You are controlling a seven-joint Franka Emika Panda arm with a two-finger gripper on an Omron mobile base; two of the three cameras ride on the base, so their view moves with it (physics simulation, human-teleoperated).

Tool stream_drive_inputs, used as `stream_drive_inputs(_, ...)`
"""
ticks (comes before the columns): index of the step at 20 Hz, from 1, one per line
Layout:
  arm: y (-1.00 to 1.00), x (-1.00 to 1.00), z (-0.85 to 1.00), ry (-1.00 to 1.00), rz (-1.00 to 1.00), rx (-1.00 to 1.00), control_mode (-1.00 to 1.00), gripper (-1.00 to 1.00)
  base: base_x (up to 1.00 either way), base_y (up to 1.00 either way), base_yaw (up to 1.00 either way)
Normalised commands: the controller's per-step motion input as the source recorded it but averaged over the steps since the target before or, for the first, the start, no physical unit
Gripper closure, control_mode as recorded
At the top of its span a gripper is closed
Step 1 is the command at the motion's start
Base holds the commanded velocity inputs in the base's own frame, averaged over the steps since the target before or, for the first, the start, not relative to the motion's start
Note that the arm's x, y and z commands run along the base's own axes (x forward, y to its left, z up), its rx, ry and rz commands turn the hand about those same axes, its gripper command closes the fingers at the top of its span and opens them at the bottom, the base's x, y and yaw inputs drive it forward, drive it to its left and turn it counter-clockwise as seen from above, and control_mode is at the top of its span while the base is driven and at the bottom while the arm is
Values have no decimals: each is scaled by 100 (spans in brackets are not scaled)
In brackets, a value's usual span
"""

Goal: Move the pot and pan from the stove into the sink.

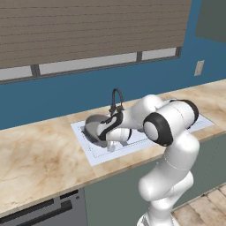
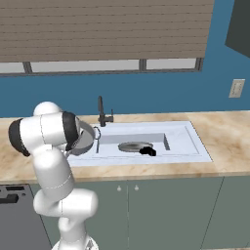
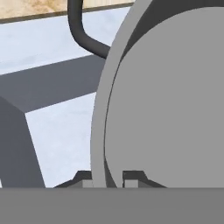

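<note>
While the pincer (image 3: pixel 107 178) grips its rim, the pot (image 1: pixel 93 127) hangs tipped sideways over the sink (image 2: pixel 188 141).

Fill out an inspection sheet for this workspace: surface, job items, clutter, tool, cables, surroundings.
Surface: beige marbled counter around a white sink.
Pot: grey pot tilted on its side, held over the sink's left end next to the dark faucet.
Pan: silver pan lying flat in the sink basin, black handle toward the right.
Stove: edge of a dark appliance at the lower left of the right base view; cannot tell if it is the stove.
Clutter: nothing seen.
Tool: clamped on the pot's rim, one fingertip on each side of the wall.
Cables: nothing seen.
Surroundings: blue wall, window with blinds, wall outlet, grey cabinets.
</note>
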Motion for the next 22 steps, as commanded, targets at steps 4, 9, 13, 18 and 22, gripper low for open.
stream_drive_inputs(4, 25, -2, 0, 7, 3, 0, -100, 100, 0, 0, 0)
stream_drive_inputs(9, 23, 0, 0, 9, 0, 3, -100, 100, 0, 0, 0)
stream_drive_inputs(13, 33, 0, 0, 14, 0, 5, -100, 100, 0, 0, 0)
stream_drive_inputs(18, 9, 1, -10, 1, 0, 0, -100, 100, 0, 0, 0)
stream_drive_inputs(22, 9, 2, -3, 0, -1, 0, -100, -100, 0, 0, 0)
